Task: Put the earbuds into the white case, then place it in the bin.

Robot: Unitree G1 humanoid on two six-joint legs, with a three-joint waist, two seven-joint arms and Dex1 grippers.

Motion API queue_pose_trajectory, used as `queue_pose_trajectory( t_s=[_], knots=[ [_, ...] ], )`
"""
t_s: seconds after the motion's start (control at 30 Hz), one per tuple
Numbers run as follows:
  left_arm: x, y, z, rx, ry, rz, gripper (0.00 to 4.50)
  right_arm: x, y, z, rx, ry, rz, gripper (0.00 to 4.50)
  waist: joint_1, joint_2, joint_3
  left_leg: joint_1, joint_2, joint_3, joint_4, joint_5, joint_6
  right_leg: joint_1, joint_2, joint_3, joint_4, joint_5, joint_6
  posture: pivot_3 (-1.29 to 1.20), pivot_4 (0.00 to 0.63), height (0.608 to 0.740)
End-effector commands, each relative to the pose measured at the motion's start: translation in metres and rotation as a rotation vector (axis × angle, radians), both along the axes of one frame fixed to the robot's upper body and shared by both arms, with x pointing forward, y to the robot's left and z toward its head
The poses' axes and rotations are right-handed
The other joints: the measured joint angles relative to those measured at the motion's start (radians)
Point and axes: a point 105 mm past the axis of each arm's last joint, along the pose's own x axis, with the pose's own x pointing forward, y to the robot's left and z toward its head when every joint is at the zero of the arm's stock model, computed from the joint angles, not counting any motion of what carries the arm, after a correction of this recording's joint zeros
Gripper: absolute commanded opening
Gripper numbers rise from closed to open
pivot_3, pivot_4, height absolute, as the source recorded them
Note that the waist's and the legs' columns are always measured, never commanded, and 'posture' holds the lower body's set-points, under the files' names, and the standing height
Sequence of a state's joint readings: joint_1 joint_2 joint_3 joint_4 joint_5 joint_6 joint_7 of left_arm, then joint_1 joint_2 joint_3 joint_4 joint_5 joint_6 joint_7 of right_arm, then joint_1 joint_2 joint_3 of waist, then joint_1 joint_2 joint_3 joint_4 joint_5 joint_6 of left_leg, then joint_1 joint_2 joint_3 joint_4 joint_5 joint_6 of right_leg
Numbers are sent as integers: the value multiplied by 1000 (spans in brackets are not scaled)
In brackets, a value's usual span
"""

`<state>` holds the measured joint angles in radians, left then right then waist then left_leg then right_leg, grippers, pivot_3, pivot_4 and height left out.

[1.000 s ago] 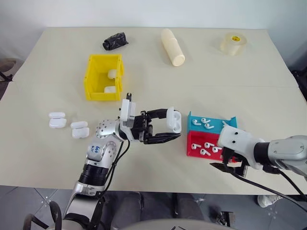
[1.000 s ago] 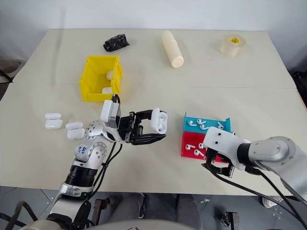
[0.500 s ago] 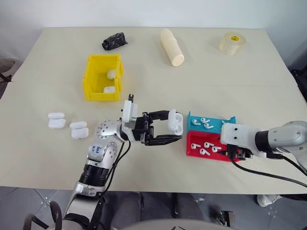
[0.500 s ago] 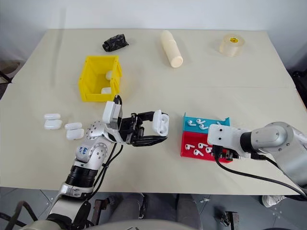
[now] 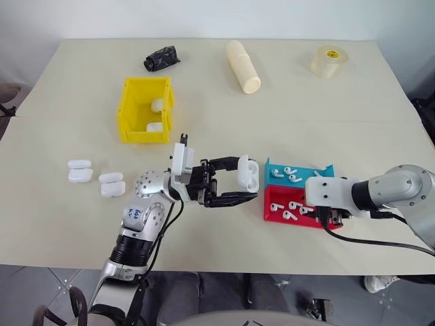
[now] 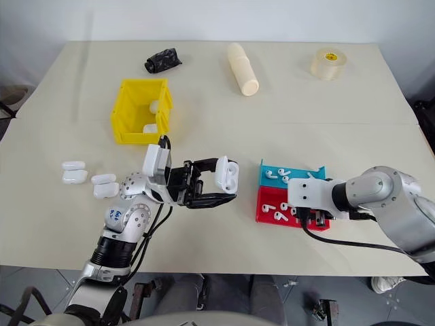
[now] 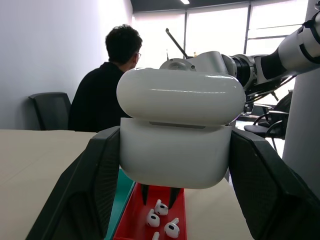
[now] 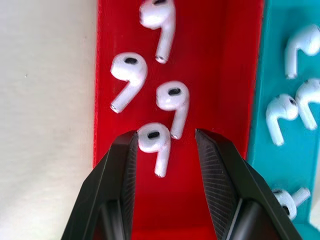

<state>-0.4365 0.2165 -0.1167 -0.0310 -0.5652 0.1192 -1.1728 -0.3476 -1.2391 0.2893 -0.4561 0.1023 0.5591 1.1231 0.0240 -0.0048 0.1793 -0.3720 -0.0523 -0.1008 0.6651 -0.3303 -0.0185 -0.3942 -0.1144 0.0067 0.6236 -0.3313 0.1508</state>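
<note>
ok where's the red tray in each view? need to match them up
Left eye: red tray, lower right, in front of the blue tray.
Right eye: lower right, same spot.
Left wrist: bottom centre, below the held white case.
Right wrist: middle, under the right gripper, whose fingers straddle one of the earbuds.
Shared landmark: the blue tray, alongside.

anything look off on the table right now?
Nothing stands out. White case is held upright in the left tool; earbuds lie loose in the red tray, right tool straddling one.
</note>
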Motion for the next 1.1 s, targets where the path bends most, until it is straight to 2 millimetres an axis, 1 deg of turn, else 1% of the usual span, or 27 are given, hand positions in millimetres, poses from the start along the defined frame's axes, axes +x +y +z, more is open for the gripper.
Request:
queue_pose_trajectory(
  t_s=[0.03, 0.2, 0.33, 0.47, 0.73, 0.83, 0.87, 0.9, 0.93, 1.1],
  knots=[
    [-5, 1, 9, -22, -40, 2, 2835, 2, -1, 1, -23, -14, 24, 1860, 0, 0, 0, 0, 0, 0, 0, 0, 0, 0, 0, 0, 0, 0, 0, 0, 150, 740],
    [-5, 2, 9, -23, -41, 7, 2835, -1, 3, 3, -15, -4, 36, 1860, 0, 0, 0, 0, 0, 0, 0, 0, 0, 0, 0, 0, 0, 0, 0, 0, 150, 740],
    [-5, 1, 9, -24, -41, 9, 2835, -1, 4, -1, -10, 1, 31, 1860, 0, 0, 0, 0, 0, 0, 0, 0, 0, 0, 0, 0, 0, 0, 0, 0, 150, 740],
    [-4, 0, 9, -24, -42, 10, 2835, -2, 4, -5, -16, 8, 25, 1860, 0, 0, 0, 0, 0, 0, 0, 0, 0, 0, 0, 0, 0, 0, 0, 0, 150, 740],
    [-4, 0, 10, -24, -43, 10, 2835, -3, 0, -8, -27, 8, 15, 1860, 0, 0, 0, 0, -1, 0, 1, 0, 0, 0, 0, 0, 1, 0, 0, 0, 150, 740],
    [-4, 0, 10, -25, -43, 9, 2835, -3, 2, -8, -21, 10, 16, 1375, 0, 0, 0, 0, -1, 0, 1, 0, 0, 0, 0, 0, 1, 0, 0, 0, 150, 740],
    [-4, 0, 10, -25, -43, 9, 2835, -4, 2, -8, -20, 14, 19, 1097, 0, 0, 0, 0, -1, 0, 1, 0, 0, 0, 0, 0, 1, 0, 0, 0, 150, 740],
    [-4, 0, 10, -25, -42, 8, 2835, -4, 3, -8, -19, 15, 19, 695, -1, 0, 0, 0, -1, 0, 1, 0, 0, 0, 0, 0, 1, 0, 0, 0, 150, 740],
    [-4, 0, 10, -25, -42, 8, 2835, -4, 3, -8, -16, 16, 19, 542, 0, 0, 0, 0, -1, 0, 1, 0, 0, 0, 0, 0, 1, 0, 0, 0, 150, 740],
    [-4, 0, 10, -21, -41, 8, 2835, -4, 4, -8, -9, 14, 9, 544, 0, 0, 0, 0, -1, 0, 1, 0, 0, 0, 0, 0, 1, 0, 0, 0, 150, 740]
  ],
)
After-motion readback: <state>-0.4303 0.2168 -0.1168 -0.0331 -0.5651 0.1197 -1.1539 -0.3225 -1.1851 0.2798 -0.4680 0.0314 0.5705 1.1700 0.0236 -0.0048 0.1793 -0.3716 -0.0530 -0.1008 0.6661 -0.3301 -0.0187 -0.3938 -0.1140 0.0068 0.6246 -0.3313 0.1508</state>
